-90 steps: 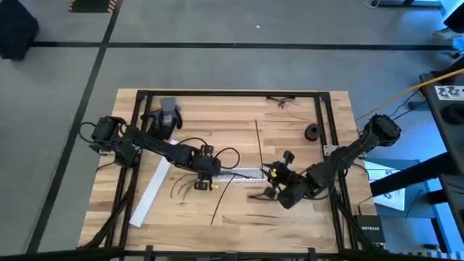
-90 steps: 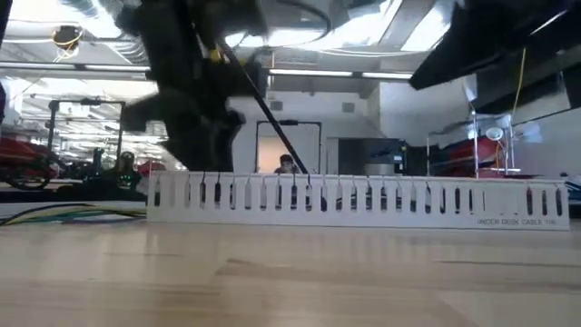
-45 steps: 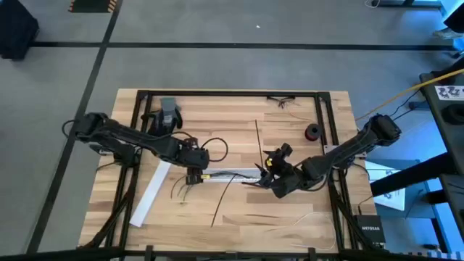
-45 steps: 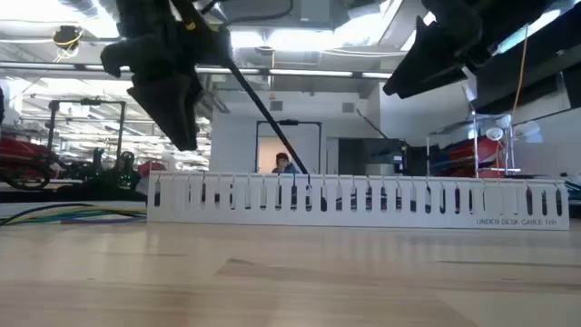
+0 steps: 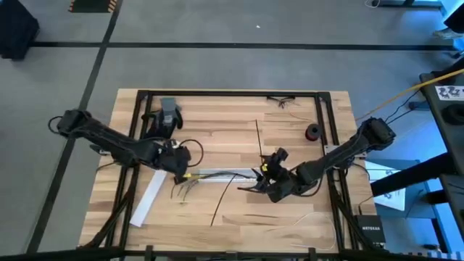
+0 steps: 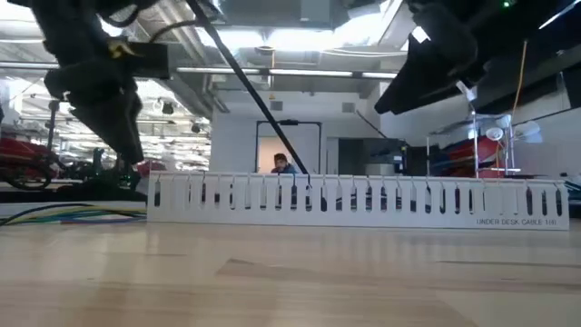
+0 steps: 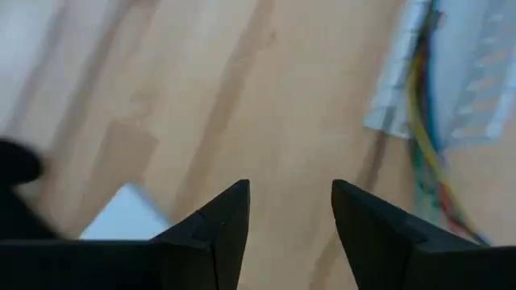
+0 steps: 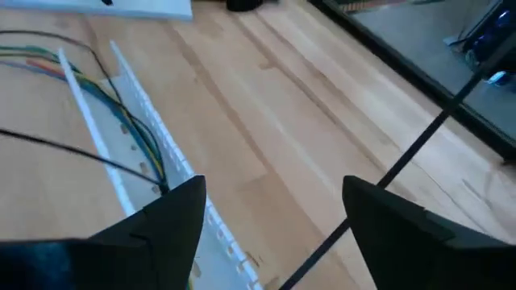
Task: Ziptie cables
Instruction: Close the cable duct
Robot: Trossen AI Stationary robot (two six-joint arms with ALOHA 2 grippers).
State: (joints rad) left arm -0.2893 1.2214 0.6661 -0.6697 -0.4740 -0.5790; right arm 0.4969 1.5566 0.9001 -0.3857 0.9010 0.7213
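Both tools stand with fingers apart and hold nothing: the left tool (image 5: 176, 161) hangs past the left end of the white slotted duct (image 5: 217, 174), the right tool (image 5: 267, 179) near its right end. The cables (image 8: 121, 105), thin limp coloured wires, lie along this duct on the pale wooden desk (image 5: 232, 225), their loose ends splaying past its left end (image 5: 185, 190). A risk, in my judgement: a descending finger catches the duct's thin plastic teeth, or the limp strands slip out.
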